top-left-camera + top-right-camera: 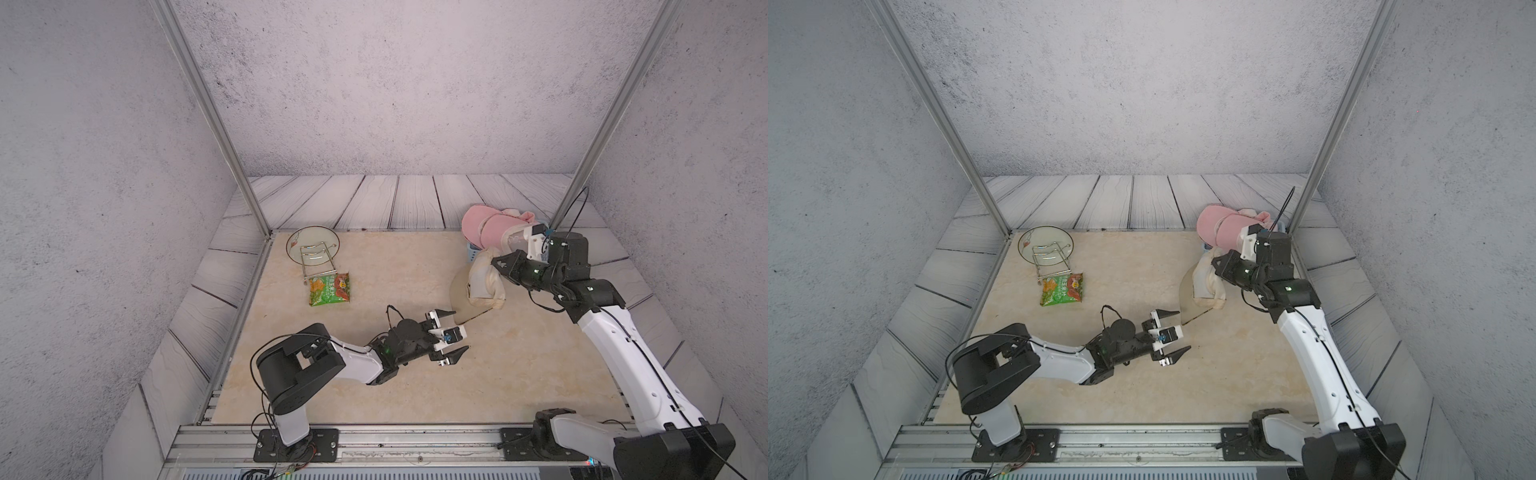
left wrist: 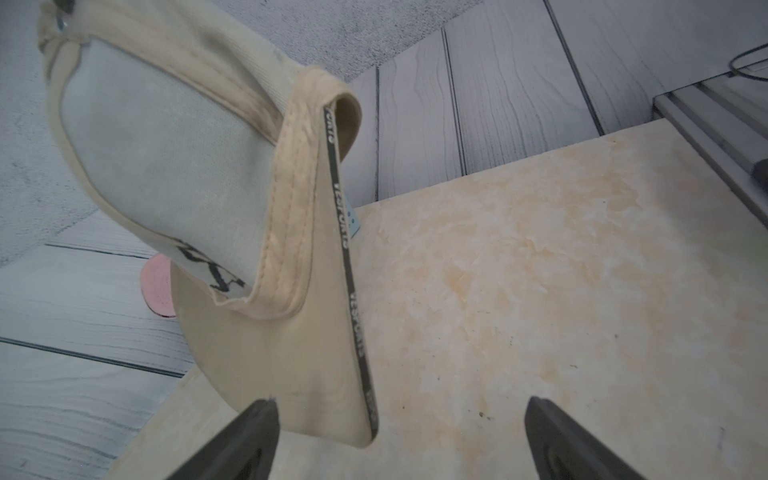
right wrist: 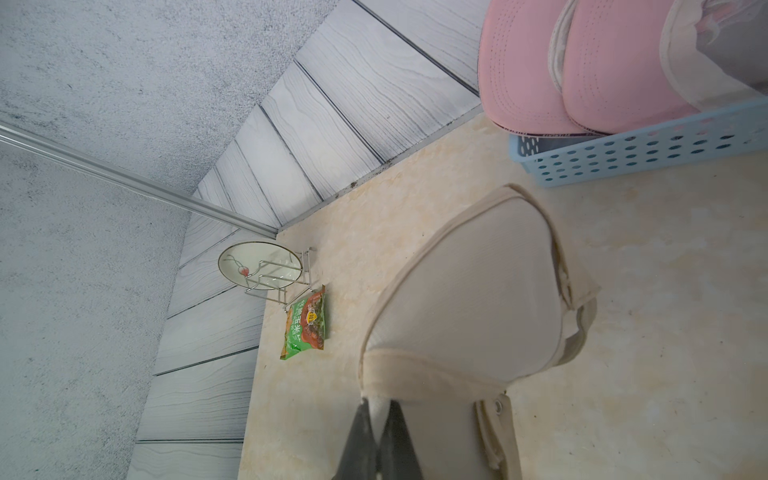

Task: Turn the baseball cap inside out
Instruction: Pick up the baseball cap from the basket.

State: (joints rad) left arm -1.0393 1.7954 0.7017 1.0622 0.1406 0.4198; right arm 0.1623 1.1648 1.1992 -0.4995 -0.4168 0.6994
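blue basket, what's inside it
Pink caps are piled in the blue basket, brims overhanging its rim. Anything beneath them is covered.

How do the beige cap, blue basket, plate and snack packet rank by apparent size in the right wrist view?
1. beige cap, closest to the camera, so enlarged.
2. blue basket, partly cut off by the frame edge.
3. plate and snack packet: too alike to rank.
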